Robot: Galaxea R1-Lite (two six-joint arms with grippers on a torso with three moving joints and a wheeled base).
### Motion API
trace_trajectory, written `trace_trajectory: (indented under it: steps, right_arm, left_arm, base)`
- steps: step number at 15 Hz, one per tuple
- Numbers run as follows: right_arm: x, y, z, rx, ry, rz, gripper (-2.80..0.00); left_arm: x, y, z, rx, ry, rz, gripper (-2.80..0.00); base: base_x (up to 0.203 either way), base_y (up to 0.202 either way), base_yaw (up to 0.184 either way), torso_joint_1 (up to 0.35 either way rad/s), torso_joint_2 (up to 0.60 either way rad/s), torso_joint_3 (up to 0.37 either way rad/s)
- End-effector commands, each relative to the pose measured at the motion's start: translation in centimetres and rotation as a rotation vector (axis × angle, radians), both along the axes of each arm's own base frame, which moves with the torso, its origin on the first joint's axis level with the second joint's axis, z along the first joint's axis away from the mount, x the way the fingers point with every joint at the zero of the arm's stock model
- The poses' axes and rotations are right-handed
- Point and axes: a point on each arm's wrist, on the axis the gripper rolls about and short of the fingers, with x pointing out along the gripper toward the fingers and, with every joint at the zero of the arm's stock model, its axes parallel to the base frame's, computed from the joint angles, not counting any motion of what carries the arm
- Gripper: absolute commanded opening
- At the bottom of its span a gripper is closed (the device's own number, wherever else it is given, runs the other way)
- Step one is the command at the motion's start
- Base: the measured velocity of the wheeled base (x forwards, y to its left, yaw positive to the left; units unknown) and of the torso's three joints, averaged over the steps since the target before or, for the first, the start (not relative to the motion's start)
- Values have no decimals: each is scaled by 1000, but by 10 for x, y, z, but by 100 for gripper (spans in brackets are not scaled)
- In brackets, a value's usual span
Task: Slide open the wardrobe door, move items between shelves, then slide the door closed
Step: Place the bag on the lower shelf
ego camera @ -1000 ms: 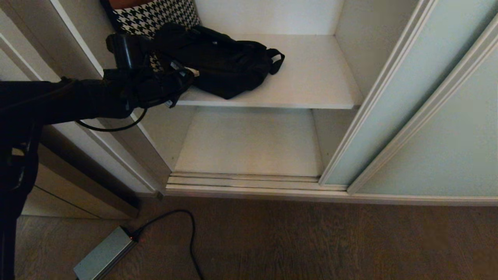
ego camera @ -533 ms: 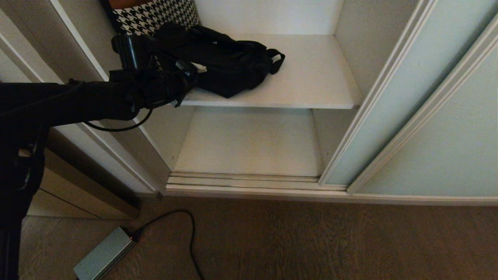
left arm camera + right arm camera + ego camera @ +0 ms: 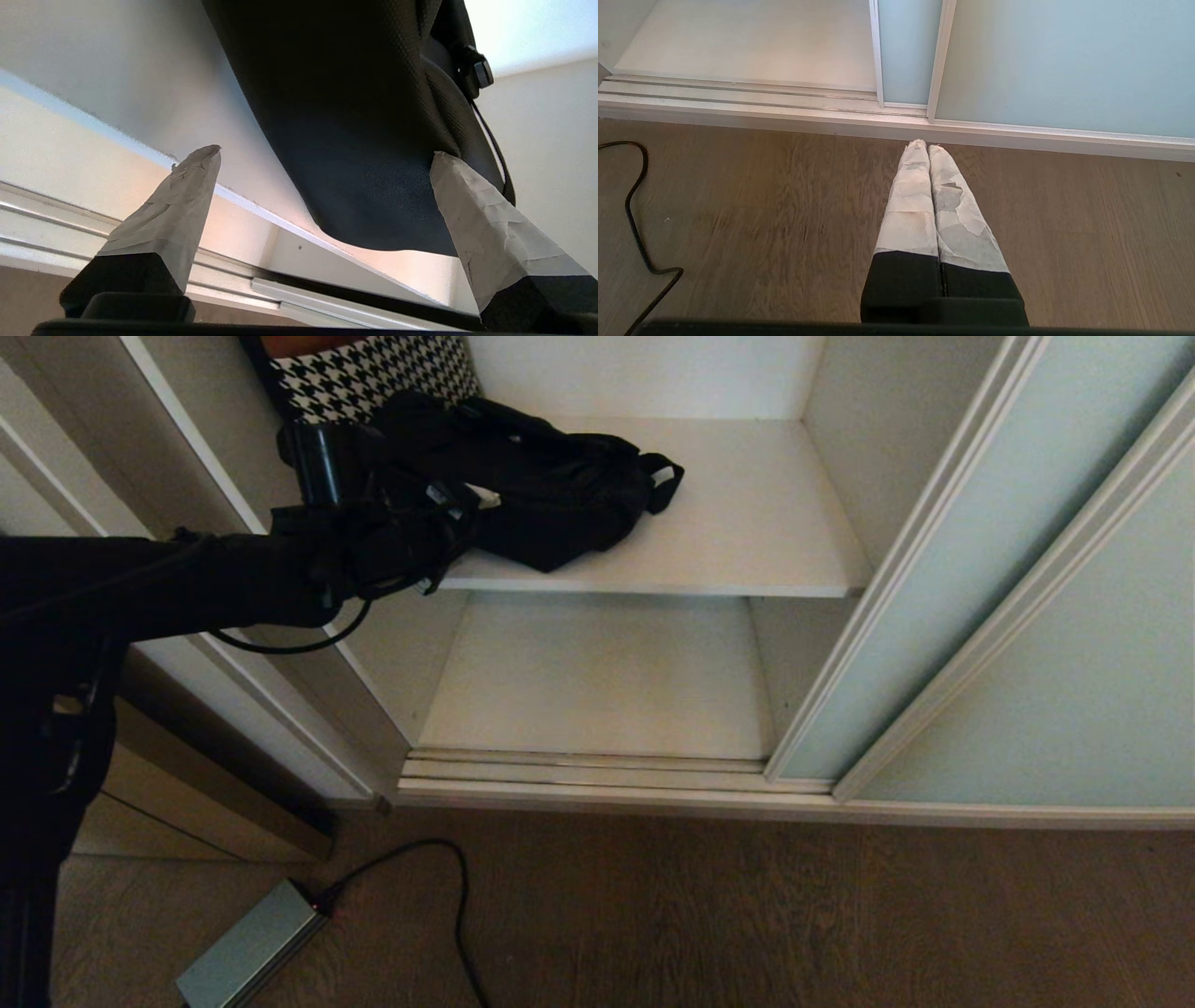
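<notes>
A black bag (image 3: 551,485) lies on the upper shelf (image 3: 747,523) of the open wardrobe. My left gripper (image 3: 471,509) reaches in at the bag's left end. In the left wrist view the left gripper (image 3: 323,158) stands wide open with its taped fingertips (image 3: 201,161) on either side of the bag (image 3: 355,140), which rests on the shelf (image 3: 117,70). The lower shelf (image 3: 597,681) is bare. The sliding wardrobe door (image 3: 943,569) is pushed to the right. My right gripper (image 3: 927,145) hangs shut over the wooden floor, near the door (image 3: 906,46).
A houndstooth bag (image 3: 364,373) stands at the back left of the upper shelf, behind the black bag. The grooved floor track (image 3: 588,765) runs along the wardrobe's front. A grey power brick (image 3: 247,952) and its black cable (image 3: 457,896) lie on the floor.
The left gripper's fingers have spread wide apart and the arm has shifted slightly right toward the bag. The bag has stayed on the upper shelf.
</notes>
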Motion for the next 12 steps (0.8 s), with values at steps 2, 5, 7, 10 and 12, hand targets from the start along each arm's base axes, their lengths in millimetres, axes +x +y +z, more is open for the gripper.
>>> trace_trajectory:
  steps: [2,5,7,10,12]
  right_arm:
    - [0,0,0,0,-2,0,-280]
    - [0,0,0,0,-2,0,-280]
    - [0,0,0,0,-2,1,-280]
    - [0,0,0,0,-2,1,-280]
    - [0,0,0,0,-2,1,-280]
  left_arm:
    - [-30,6,28,-46,-24,-4,0]
    - [-56,9,38,-52,-23,-13,0]
    - [-58,8,36,-50,-14,-17,0]
    - [-51,6,30,-43,-4,-13,0]
    - [-39,4,18,-38,15,-12,0]
  base:
    - [0,0,0,0,0,0]
    - [0,0,0,0,0,0]
    - [0,0,0,0,0,0]
    - [0,0,0,0,0,0]
    - [0,0,0,0,0,0]
